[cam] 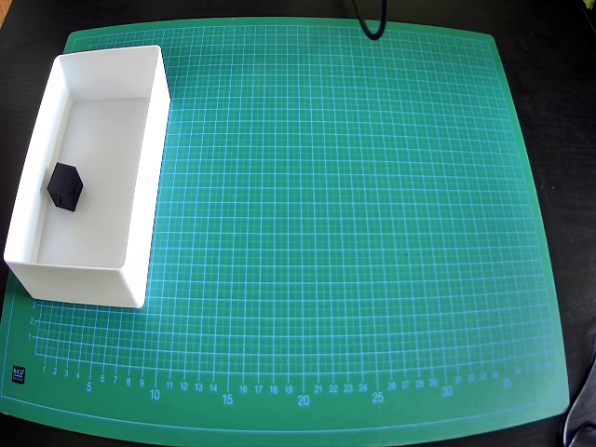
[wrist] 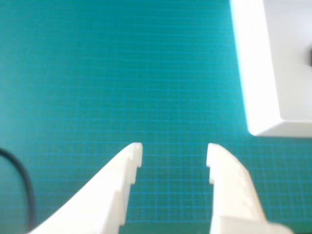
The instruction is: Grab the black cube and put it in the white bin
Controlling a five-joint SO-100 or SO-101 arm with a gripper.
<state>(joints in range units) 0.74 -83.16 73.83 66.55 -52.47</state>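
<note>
Wrist view: one claw, its two white fingers spread apart with nothing between them, over bare green cutting mat. One corner of the white bin shows at upper right, clear of the claw. A dark sliver at the right edge, inside the bin, is too cropped to identify. One black cable curves at lower left.

Overhead view: one white bin stands on the far-left part of one green gridded mat, which lies on a dark worktop. One black cube rests on the bin floor, left of centre, near the left wall. One cable end enters at the top edge. The claw is not seen here.
</note>
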